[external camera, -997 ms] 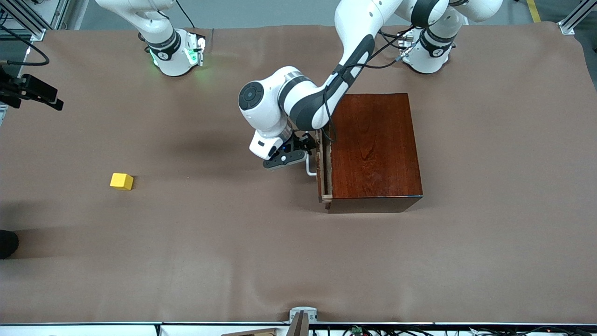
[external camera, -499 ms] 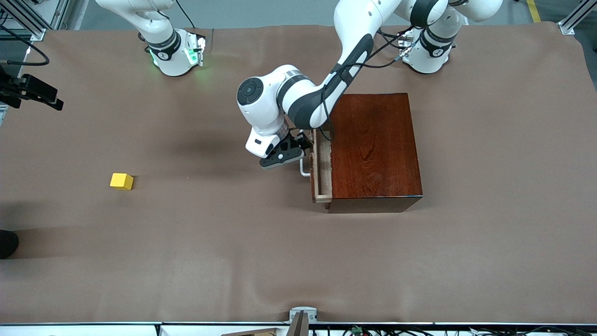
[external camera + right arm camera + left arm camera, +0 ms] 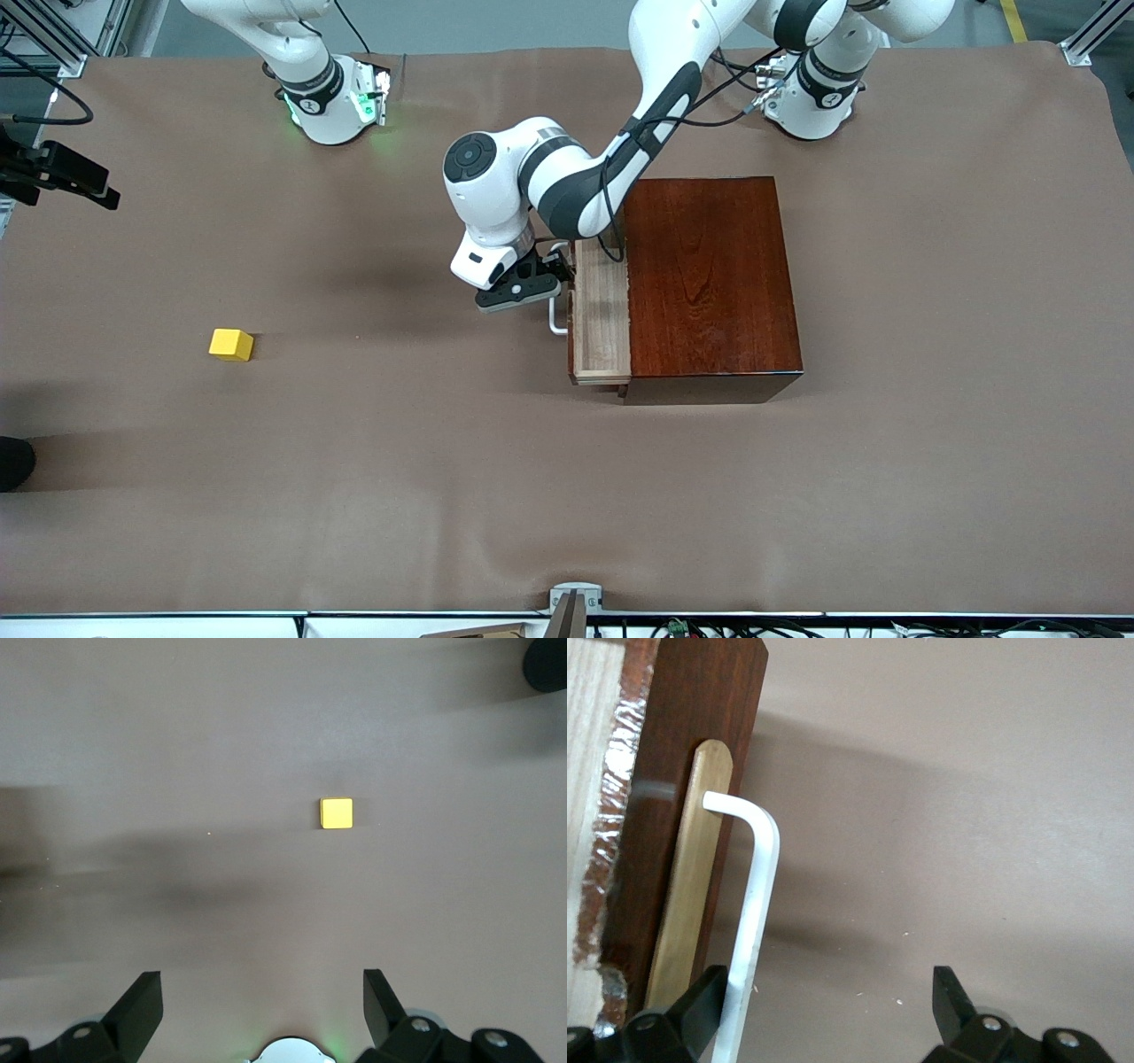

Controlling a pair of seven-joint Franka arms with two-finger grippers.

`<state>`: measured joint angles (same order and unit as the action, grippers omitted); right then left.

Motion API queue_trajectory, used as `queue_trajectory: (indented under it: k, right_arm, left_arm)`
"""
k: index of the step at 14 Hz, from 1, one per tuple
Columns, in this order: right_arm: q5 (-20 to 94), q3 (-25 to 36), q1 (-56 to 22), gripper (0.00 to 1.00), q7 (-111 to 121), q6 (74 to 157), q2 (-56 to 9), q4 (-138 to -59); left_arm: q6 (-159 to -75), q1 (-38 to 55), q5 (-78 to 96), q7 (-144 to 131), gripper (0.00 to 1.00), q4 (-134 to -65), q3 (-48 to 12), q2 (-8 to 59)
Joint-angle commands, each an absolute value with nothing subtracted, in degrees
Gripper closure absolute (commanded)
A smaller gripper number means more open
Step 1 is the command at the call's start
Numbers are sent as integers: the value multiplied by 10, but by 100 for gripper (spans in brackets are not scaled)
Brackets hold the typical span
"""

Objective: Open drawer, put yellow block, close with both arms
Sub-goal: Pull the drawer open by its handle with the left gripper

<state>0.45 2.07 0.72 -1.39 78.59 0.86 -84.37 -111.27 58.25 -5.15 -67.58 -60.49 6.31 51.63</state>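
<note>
While drawer (image 3: pixel 601 312) stands open, yellow block (image 3: pixel 231 345) well apart, unobstructed.

Brown cloth-covered table (image 3: pixel 354 496) — aluminium frame posts (image 3: pixel 1085 40) at corners

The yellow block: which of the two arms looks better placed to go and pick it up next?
Probably the right. Its open right gripper hangs over the bare table with the yellow block in its wrist view, while the left gripper is busy at the drawer handle.

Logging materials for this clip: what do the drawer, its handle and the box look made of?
Drawer: pale, matt, apparently unfinished wood with visible grain.
Handle: smooth white bar, metal or plastic, unclear which.
Box: glossy reddish-brown wood or veneer, grain under a reflective finish.
</note>
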Motion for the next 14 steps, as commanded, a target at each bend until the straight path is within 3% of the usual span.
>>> queue_trajectory:
  k: [1, 14]
  right_arm:
    - [5, 18, 18, 0, -11, 787, 6, -840]
    - [9, 19, 62, 0, -12, 824, -53, -837]
  left_arm:
    - [-1175, 591, -35, -700, 0, -574, 55, 552]
    - [-1193, 606, -19, -715, 0, -563, 50, 548]
